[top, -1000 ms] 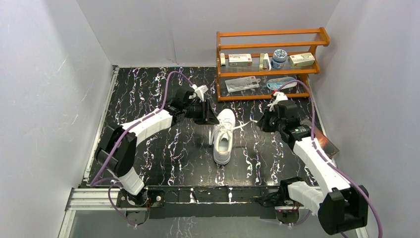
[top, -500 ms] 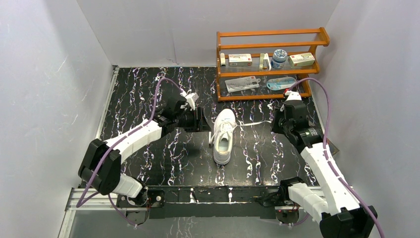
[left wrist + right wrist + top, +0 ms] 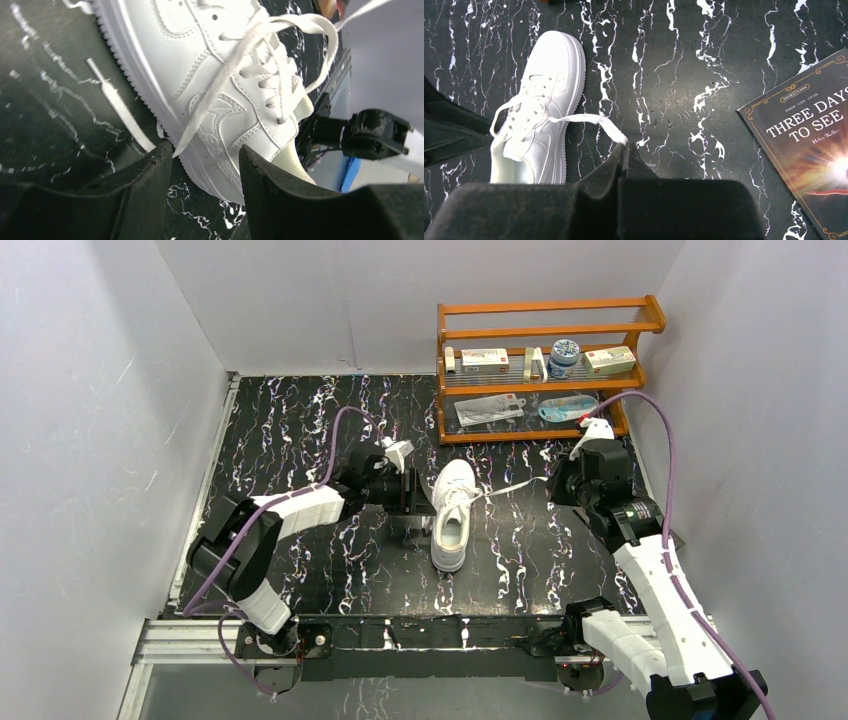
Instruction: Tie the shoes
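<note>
- Sneaker [image 3: 452, 515], white and low-top, stood on its sole near the middle of the black marbled surface [image 3: 300, 440], toe toward the wooden rack [image 3: 545, 370] at the back.
- Left fingers [image 3: 145, 185] were apart, low over the surface and just beside the sneaker's flank, with nothing clamped between them.
- One lace strand [image 3: 215, 90] ran from the eyelets down across the flank. Its lower end hung close to the tip of one of the left fingers, and contact could not be confirmed.
- A loose lace end [image 3: 120, 107] lay flat on the surface beside the sole.
- Right fingers [image 3: 606, 175] were pressed together on the end of the other lace [image 3: 584, 119]. It stretched from the eyelets out to the sneaker's right side, in a nearly straight line in the overhead view.
- A dark paperback book [image 3: 809, 135] lay flat on the surface at the right side, well apart from the sneaker, with part of its cover out of frame.
- The rack held small boxes and a jar on its shelves.
</note>
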Available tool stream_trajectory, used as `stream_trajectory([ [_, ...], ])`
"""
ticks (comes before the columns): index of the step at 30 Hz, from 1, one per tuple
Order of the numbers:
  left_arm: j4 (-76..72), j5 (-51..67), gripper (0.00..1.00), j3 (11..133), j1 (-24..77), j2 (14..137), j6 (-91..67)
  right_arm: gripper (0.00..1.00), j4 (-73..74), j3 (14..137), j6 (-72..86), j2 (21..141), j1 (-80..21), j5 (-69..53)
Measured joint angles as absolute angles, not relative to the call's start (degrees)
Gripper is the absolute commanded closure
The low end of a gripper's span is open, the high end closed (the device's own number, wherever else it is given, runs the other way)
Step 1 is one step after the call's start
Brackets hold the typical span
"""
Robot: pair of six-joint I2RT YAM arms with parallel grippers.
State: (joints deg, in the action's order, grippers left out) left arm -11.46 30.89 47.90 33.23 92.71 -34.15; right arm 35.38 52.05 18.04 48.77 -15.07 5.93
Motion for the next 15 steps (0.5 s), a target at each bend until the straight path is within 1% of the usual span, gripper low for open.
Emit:
stream_trajectory([
  [4, -15.2, 36.0, 0.55, 47.7, 33.2, 95.2, -26.7, 1.00, 35.9, 52.1, 17.9, 48.7, -15.1, 5.2],
  [8, -16.0, 37.6, 0.58, 47.7, 33.0, 95.5, -18.2, 1.00, 37.0, 52.5, 17.7, 48.7, -15.1, 4.7],
  [10, -16.1, 37.7, 0.61, 47.7, 33.1, 95.5, -14.6, 1.00, 37.6, 53.1, 17.7, 48.6, -15.1, 4.5],
  [12, -15.7, 37.6, 0.68, 47.3, 33.1, 95.5, -11.5, 1.00, 38.0, 53.9, 17.6, 48.6, -15.1, 4.3],
  [13, -15.2, 37.6, 0.69, 47.2, 33.1, 95.5, -9.9, 1.00, 38.2, 54.3, 17.6, 48.6, -15.1, 4.3],
  [15, -14.9, 37.5, 0.68, 47.0, 33.2, 95.8, -7.6, 1.00, 38.8, 54.9, 17.6, 48.6, -15.1, 4.1],
])
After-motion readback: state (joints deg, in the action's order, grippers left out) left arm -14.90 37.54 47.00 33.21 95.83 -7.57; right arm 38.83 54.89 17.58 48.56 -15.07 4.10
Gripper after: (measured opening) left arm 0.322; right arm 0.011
